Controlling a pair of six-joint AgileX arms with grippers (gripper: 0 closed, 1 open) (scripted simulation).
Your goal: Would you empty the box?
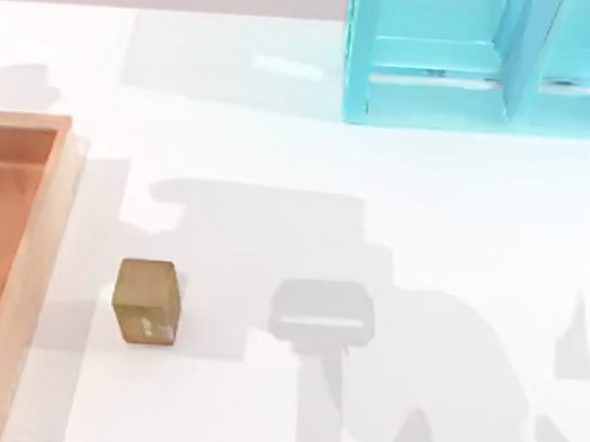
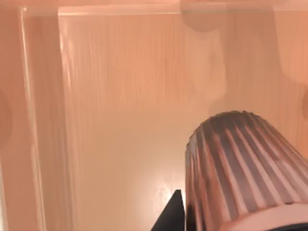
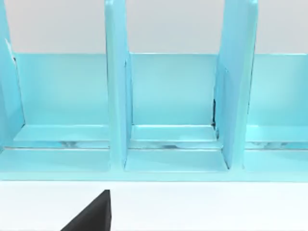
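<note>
The box (image 1: 61, 197) is a shallow wooden tray with an orange-brown floor and tan rims, cut off by the table's left edge. In the left wrist view its floor (image 2: 125, 96) lies close below, and a dark ribbed cylinder (image 2: 240, 168) stands over it. A black part of my left gripper (image 2: 171, 214) sits right beside the cylinder. A black part of my right gripper (image 3: 91, 214) hangs above the white table, facing the shelf unit.
A small tan-brown block (image 1: 147, 301) rests on the table just right of the box. A turquoise shelf unit (image 1: 435, 64) with upright dividers (image 3: 118, 96) stands at the back right. Arm shadows fall across the table's middle and front.
</note>
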